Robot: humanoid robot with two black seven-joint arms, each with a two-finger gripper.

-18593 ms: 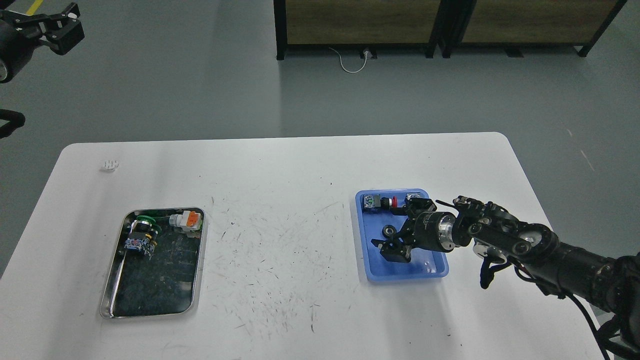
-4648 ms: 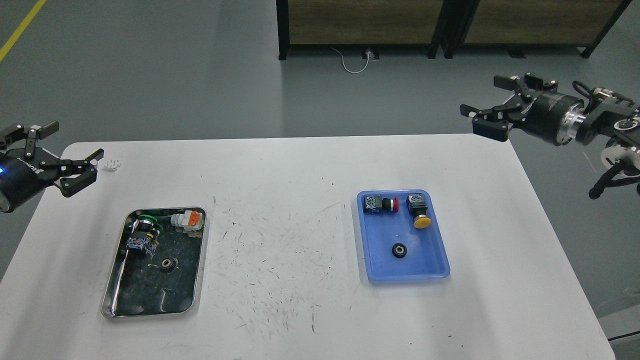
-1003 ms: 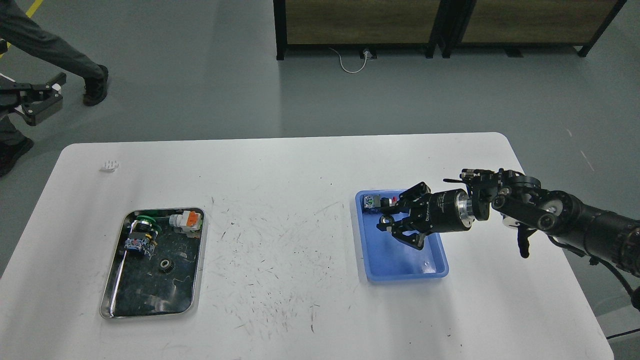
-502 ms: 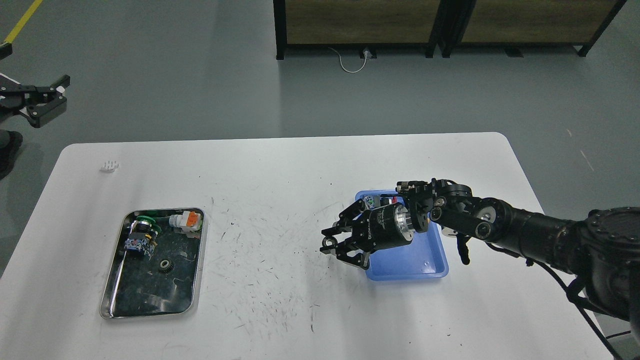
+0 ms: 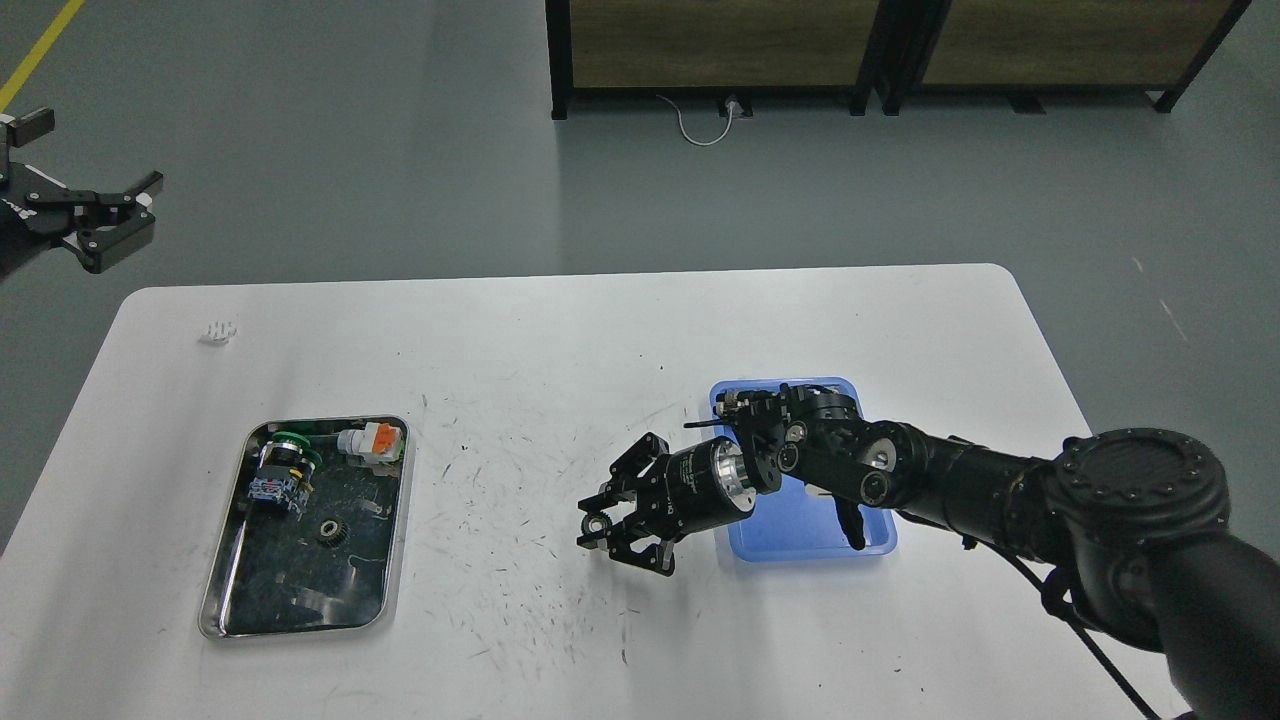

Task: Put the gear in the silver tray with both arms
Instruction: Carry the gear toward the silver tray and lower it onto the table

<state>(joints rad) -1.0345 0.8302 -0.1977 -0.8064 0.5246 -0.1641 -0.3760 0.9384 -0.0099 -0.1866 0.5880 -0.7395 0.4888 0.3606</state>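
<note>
The silver tray (image 5: 232, 590) lies on the left of the white table. It holds a small dark gear (image 5: 330, 531), a green and black push button (image 5: 283, 470) and a white and orange part (image 5: 371, 441). My right gripper (image 5: 606, 525) is low over the table's middle, left of the blue tray (image 5: 790, 535), and is shut on a small black ring-shaped gear (image 5: 597, 524). My left gripper (image 5: 112, 214) is open and empty, raised beyond the table's far left corner.
My right arm (image 5: 930, 475) crosses the blue tray and hides its contents. A small white object (image 5: 218, 331) lies near the far left corner. Dark cabinets (image 5: 880, 50) stand on the floor behind the table.
My right gripper has moved left from above the blue tray to the table's middle, carrying the small black gear. My left gripper has shifted slightly right and down.
</note>
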